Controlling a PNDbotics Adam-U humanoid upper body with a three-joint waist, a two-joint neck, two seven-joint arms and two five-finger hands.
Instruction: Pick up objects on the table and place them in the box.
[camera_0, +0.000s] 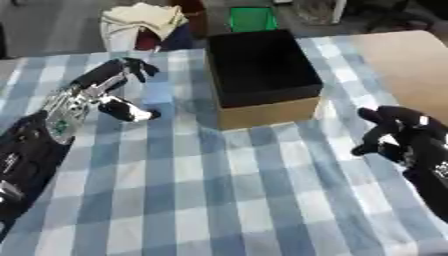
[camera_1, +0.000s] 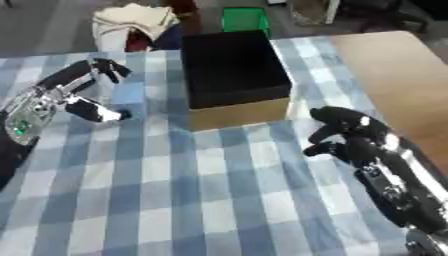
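The cardboard box (camera_0: 267, 114) stands open at the far middle of the checked cloth, and its inside is black. My left hand (camera_0: 105, 82) hovers to the left of the box, open, with fingers stretched toward the far right and the thumb (camera_0: 131, 112) apart below them. Between them I see a light blue block. My right hand (camera_1: 350, 132) hangs over the right side of the cloth, just in front of the box's right corner. Its fingers are open and hold nothing that I can see.
The blue and white checked cloth (camera_0: 219, 190) covers the table; bare wood (camera_0: 411, 65) shows at the far right. Beyond the far edge are a green bin (camera_0: 252, 19) and a pile of pale cloth (camera_0: 144, 20).
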